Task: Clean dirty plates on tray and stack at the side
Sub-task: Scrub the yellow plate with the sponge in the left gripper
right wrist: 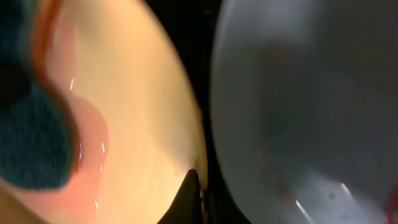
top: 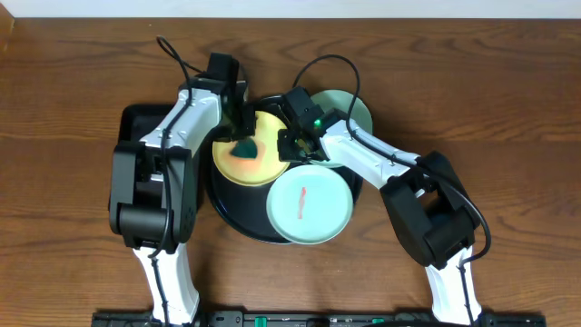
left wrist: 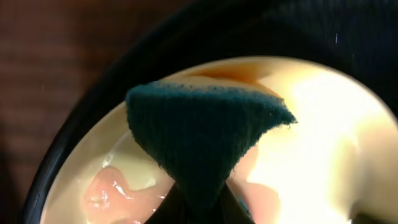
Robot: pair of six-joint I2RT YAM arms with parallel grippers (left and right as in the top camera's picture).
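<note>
**First voice:** What is laid out on the desk?

**Second voice:** A large round black tray with a raised rim (top: 227,218) is seen at the middle of the brown wood-grain desk (top: 508,73). Three small round plates are shown with it. A pale yellow plastic plate (top: 263,168) is laid in the tray, on the part nearest the far-left corner. A light blue plastic plate with a thin red smear (top: 309,204) is set toward the near edge, overlapping the tray's right rim. A second light blue plastic plate (top: 356,107) is placed toward the far edge, half hidden by the right arm. Whether it rests on the tray cannot be told.

**First voice:** What is held by the left gripper?

**Second voice:** The left gripper (top: 241,136) is clamped tight on a dark green sponge (left wrist: 205,137), which is held at the middle of the yellow plate. Contact between the two cannot be made out. A wet pink smear (left wrist: 109,190) is seen on the plate beside the sponge.

**First voice:** And the right gripper?

**Second voice:** The right gripper (top: 295,145) is placed at the yellow plate's right rim. In the right wrist view two dark fingertips are shown, closed together, at that rim. Whether the rim is pinched cannot be told.

**First voice:** Is anything else to be noted?

**Second voice:** A smaller rectangular black tray (top: 136,123) is seen toward the left edge, partly covered by the left arm.
</note>
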